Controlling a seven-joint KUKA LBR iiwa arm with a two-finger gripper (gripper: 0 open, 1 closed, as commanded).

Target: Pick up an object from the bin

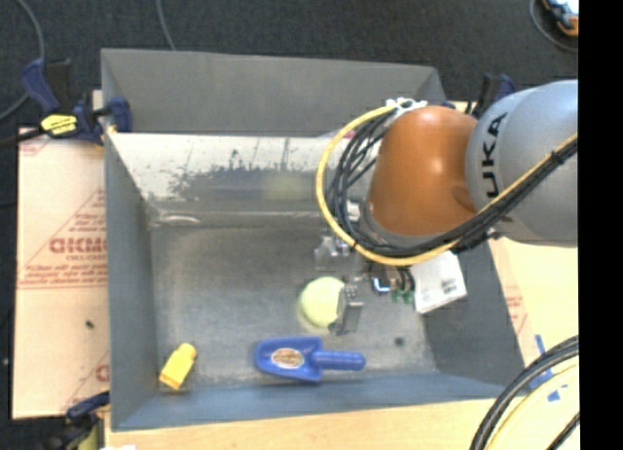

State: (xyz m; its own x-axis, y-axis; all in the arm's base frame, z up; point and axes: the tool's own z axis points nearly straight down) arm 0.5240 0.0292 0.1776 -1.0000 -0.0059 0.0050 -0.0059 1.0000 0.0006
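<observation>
Nearest you, along the bottom of the frame, the front wall of the bin [243, 401] runs across, and just behind it two loose things lie on the grey floor. A small yellow block [178, 365] sits tilted in the lower left corner. A blue toy [307, 358] lies flat at lower centre, its handle pointing right and an oval tan patch on its wider left end. The two are well apart. Look a little further up, just above the blue toy and apart from it, and you find a pale yellow-green ball [317, 303], round and resting on the floor near the middle of the bin. The claw [345, 309] is down at the ball's right edge, right beside it. You cannot tell whether it is apart or together, nor whether it touches the ball. A white tag [438, 282] hangs off the wrist to the right of the claw. Above that, the rounded orange cover [419, 170] bulges at centre right of the frame, with yellow and black cables [336, 180] looped round its left side. The grey arm [531, 161] stretches off to the right edge. Furthest from you, the bin's scuffed back wall spans the upper part of the frame.
</observation>
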